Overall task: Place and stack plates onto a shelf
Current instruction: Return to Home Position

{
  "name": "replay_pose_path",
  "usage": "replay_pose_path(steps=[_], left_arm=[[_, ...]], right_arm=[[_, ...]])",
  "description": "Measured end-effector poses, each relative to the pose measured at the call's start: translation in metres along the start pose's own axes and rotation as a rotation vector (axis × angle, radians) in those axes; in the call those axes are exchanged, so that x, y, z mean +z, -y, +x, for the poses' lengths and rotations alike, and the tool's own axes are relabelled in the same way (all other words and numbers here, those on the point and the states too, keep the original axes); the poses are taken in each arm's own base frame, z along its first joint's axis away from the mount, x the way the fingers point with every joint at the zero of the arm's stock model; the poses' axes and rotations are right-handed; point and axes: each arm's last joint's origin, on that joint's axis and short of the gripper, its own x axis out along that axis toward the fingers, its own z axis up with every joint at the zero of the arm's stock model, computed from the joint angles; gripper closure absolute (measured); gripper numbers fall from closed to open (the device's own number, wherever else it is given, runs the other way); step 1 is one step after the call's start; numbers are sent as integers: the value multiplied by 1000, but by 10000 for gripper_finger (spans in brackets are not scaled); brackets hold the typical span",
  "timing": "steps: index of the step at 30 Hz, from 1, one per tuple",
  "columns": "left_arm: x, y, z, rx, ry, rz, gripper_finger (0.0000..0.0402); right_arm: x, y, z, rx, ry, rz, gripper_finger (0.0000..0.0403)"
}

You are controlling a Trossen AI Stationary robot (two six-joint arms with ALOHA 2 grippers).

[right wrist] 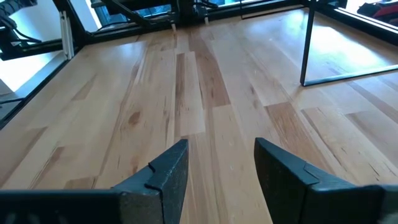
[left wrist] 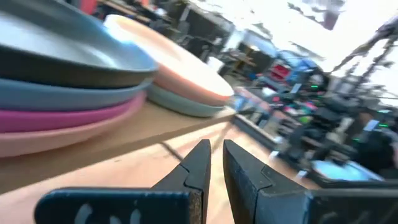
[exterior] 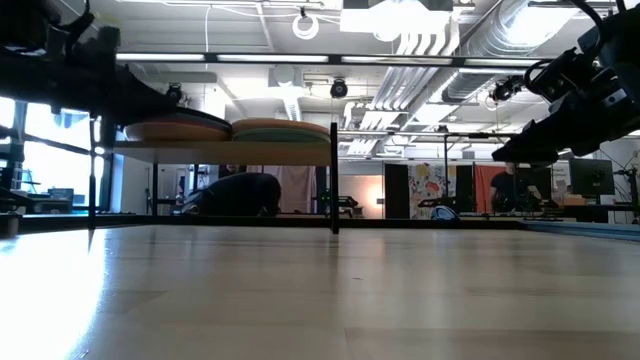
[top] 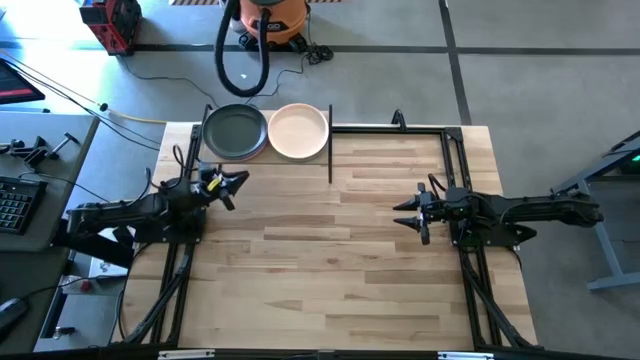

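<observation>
The plates sit in two stacks side by side on the flat light-wood shelf with thin black posts (left wrist: 124, 134), at the far left corner of the striped plank table (top: 350, 260). In the left stack, a dark charcoal round plate (top: 235, 132) lies on a slate-blue plate (left wrist: 62, 96). Under that come a magenta plate (left wrist: 62, 117) and a salmon-pink plate (left wrist: 50, 140). In the right stack, a pale peach plate (top: 298, 131) lies on a pale green plate (left wrist: 180, 102). Whether more plates lie beneath cannot be told. The plates nest rim over rim, which keeps each pile steady and lets both fit the board's width.

No plates show on the table itself, so the stacking looks finished and neither arm has anything to carry. The left gripper (top: 232, 188) hangs just in front of the shelf, apart from the plates. Its jaws are drawn almost together with only a thin slit between them and nothing in it. That pose suits an arm backing off to rest. The right gripper (top: 405, 213) waits over bare wood on the table's right side, well apart from the shelf, its jaws spread and empty — clear of the other arm's path.
</observation>
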Motion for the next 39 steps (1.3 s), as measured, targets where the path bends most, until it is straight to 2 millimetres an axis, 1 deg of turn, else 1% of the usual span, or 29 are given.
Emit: replay_pose_path(steps=[8, 14, 24, 30, 39], left_arm=[[0, 11, -9, -148, -2, -32, 371], [-2, 17, -12, -206, -32, -35, 371], [-2, 17, -12, -212, -36, -35, 371], [-2, 17, -12, -212, -36, -35, 371], [-2, 17, -12, -212, -36, -35, 371]], right_arm=[[0, 0, 0, 0, 2, 0, 238], [4, -1, -3, 7, 46, -2, 238], [14, -3, -14, 30, 193, -7, 238], [21, -4, -24, 49, 314, -11, 238], [21, -4, -24, 50, 317, -11, 238]])
